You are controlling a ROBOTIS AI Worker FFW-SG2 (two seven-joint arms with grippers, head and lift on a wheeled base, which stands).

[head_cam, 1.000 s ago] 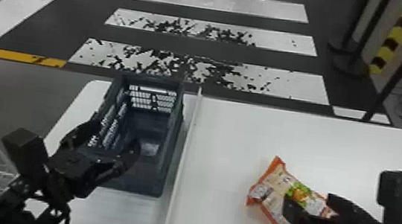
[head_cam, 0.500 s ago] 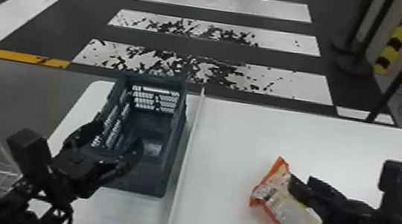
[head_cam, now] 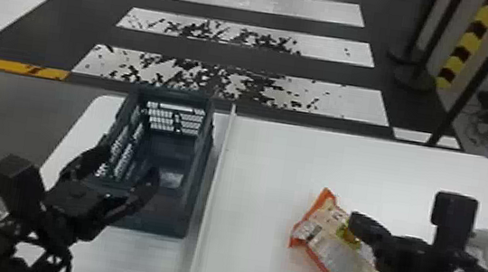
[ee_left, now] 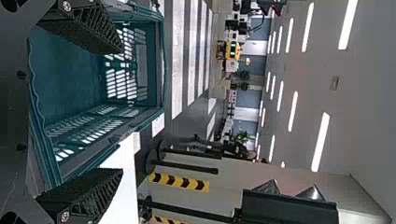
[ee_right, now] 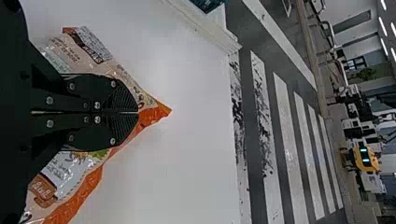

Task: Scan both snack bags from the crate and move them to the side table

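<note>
I take the step in hand to be the handling of one snack bag [head_cam: 341,263] around its scan: it lies on the desk [head_cam: 272,187], to the right of the raised strip [head_cam: 215,175], slanting from the far left towards the near right. Right above it I have the right gripper [ee_right: 137,112], its fingers closed with the tips together; I see no part of the bag clearly pinched between them, so I judge them to be empty. A corner of the bag pokes out beyond the fingertips in the right wrist view, and the right arm comes in from the right side, its fingers reaching across the bag towards the strip.

If I am to carry this bag on, the next move calls for opening those fingers, lowering them around the bag, and closing gently so that the slippery film doesn't slide out. I can't tell from here whether it has been scanned, so I would settle that before taking it to the side table.

My left gripper [head_cam: 129,163] is at the near end of the crate [head_cam: 153,221], fingers spread wide and pointing towards the desk's far edge, one by the left wall and one over the opening. Going further in, I would watch for a finger catching the rim
</note>
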